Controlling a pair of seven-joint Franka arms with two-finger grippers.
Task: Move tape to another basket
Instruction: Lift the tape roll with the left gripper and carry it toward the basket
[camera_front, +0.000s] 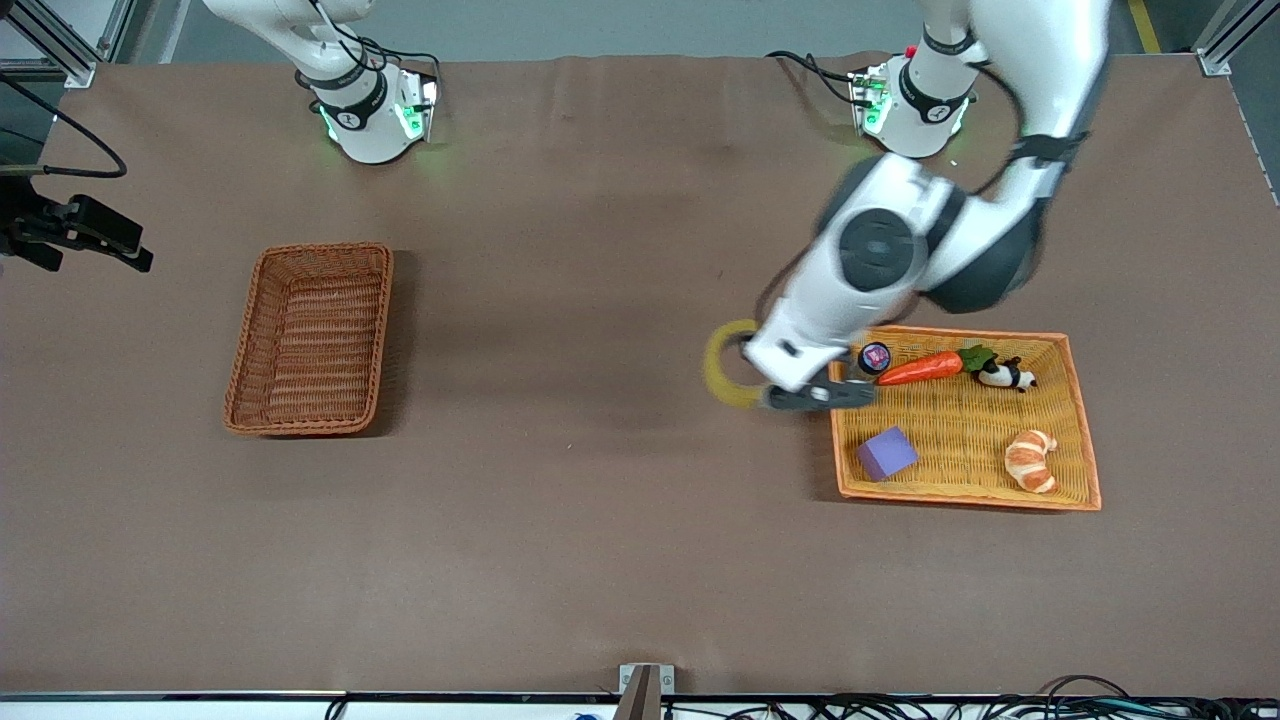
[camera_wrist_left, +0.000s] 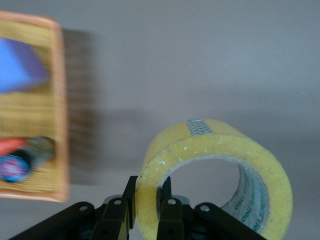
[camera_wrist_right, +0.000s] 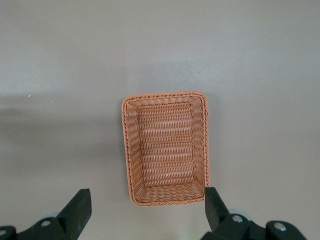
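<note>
**Left gripper has the tape in the air, just off the yellow tray**

The left gripper (camera_wrist_left: 145, 212) is clamped on the tape (camera_wrist_left: 215, 175), 1 finger inside the ring and 1 outside, pinching its wall. In the front view the left gripper (camera_front: 765, 385) sits right of centre in the frame, and the tape (camera_front: 722, 362) shows as a yellow arc poking out from under the wrist, up off the table. It hangs over bare brown table (camera_front: 600, 520), just beside the yellow tray (camera_front: 965, 498). The roll lies roughly flat in the grip, its grey core and some green print visible inside the ring.

In the tray, at centre right of the front frame: a carrot (camera_front: 922, 368), a small round tin (camera_front: 874, 356), a panda figure (camera_front: 1005, 375), a purple block (camera_front: 886, 452) and a croissant (camera_front: 1030, 460).

Over to the centre left of the front frame: the basket (camera_front: 310, 340) sits on the table, nothing in it, well apart from the tape.

The right gripper (camera_wrist_right: 145, 210) waits high over the basket (camera_wrist_right: 166, 147), fingers spread wide, holding nothing.
</note>
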